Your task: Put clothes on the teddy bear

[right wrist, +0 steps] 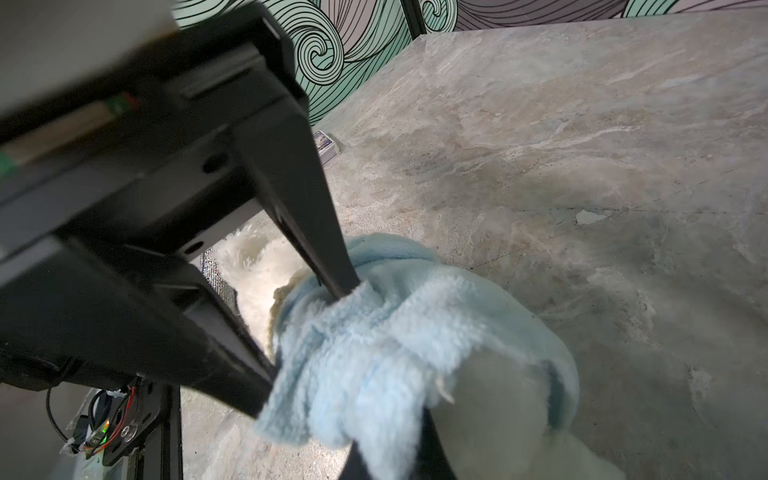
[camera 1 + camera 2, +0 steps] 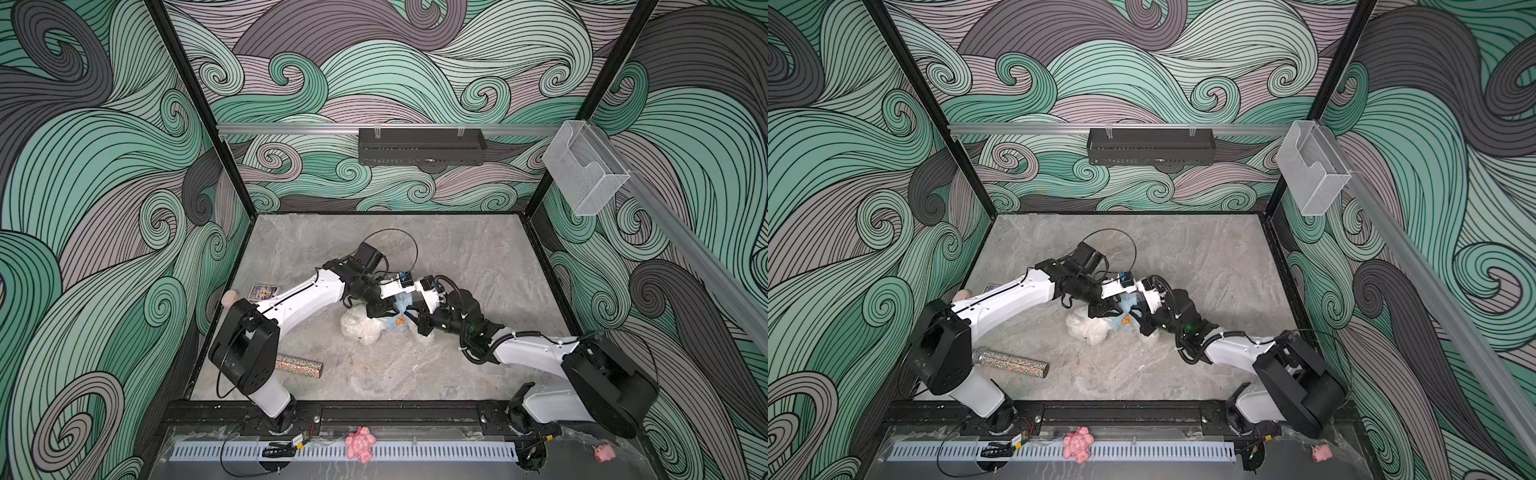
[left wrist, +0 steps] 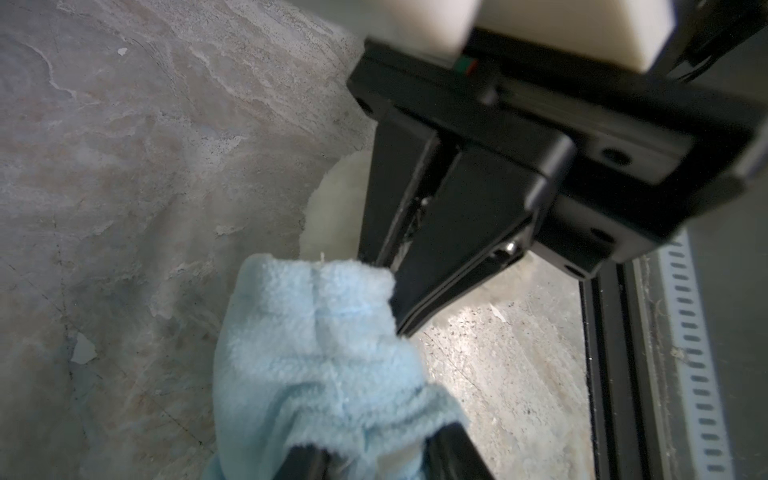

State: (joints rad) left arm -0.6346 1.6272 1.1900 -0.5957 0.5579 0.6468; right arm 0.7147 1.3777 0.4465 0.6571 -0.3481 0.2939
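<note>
Nearest, outside the front rail (image 2: 374, 409): a lumpy pink toy figure (image 2: 360, 444) and a tiny pink pig (image 2: 603, 452), neither part of the job. Just past the rail, on the grey marbled surface (image 2: 395, 374), a glittery tube (image 2: 299, 365) lying flat, well apart from the work.

Mid-surface: the fluffy white plush teddy bear (image 2: 360, 327), lying down, with a fleecy pale-blue garment (image 1: 374, 340) bearing a small orange patch (image 2: 400, 320) bunched round its middle. Seemingly half on at best. On the hem, the right tool (image 3: 392, 291), pressed together and pinching fleece. In the folds, the left tool (image 1: 306, 349), part-spread, one finger (image 1: 320, 249) buried in the cloth, fleece wadded between; cannot tell whether clamped or hooked in.

Likely step: stretching the opening and drawing it along the plush body. To do it well: confine the right pinch to hem, never fur; settle the left hold before any pull; part the two edges first, then draw low and slow. Expect give in the soft stuffing and slip in the fleece. Watch for the whole bear sliding instead of the cloth; ease off at any bunching.

Further back, beside the left arm (image 2: 299, 301), a small printed card (image 2: 264, 291) and a rounded peach-coloured lump (image 2: 229, 297); on the back wall (image 2: 374, 62), a black perforated tray (image 2: 422, 145) and, on the right side rail, a pale mesh holder (image 2: 586, 170).
</note>
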